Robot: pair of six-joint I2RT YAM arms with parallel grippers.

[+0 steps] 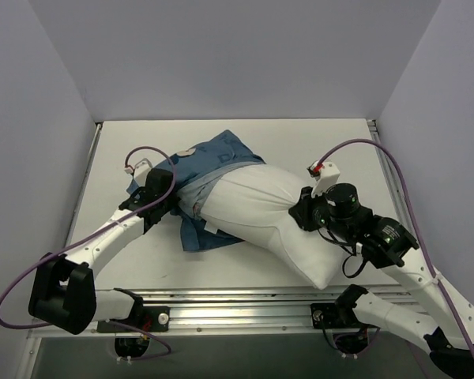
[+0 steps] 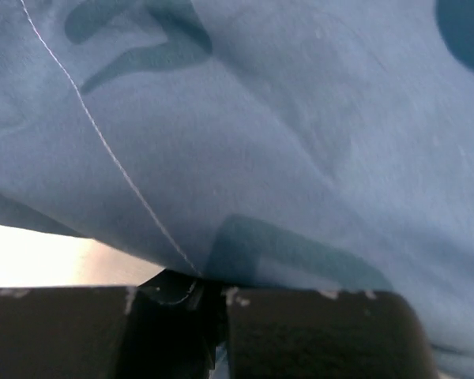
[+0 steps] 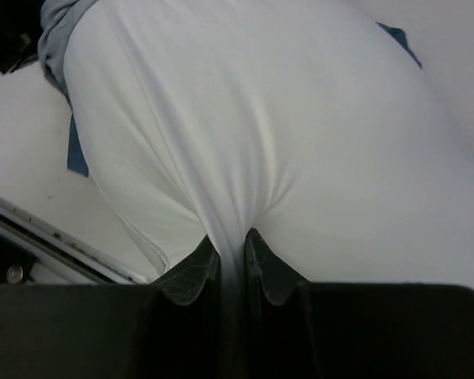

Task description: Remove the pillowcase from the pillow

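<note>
1. Pillowcase (image 1: pixel 217 154): blue cloth, bunched over the upper left end of the pillow (image 1: pixel 261 209), which lies slantwise across the middle of the table (image 1: pixel 332 142) in the top view.
2. Done: most of the pillow is bare white, from mid-frame down to its lower right corner.
3. Left to do: the pillow's upper left end sits inside the pillowcase. I judge the job well past half, with the last pull-off not yet made.
4. The left hand (image 2: pixel 209 296) is at the pillowcase's left edge. Its fingers are pressed together and the blue cloth runs down into them, so it looks to be pinching the pillowcase.
5. The right hand (image 3: pixel 233 260) is at the pillow's right side, pinching a ridge of white pillow cloth.
6. Writing: dark blue letter shapes show on the cloth in the left wrist view, but no word can be read. No brand or label is legible anywhere.
</note>
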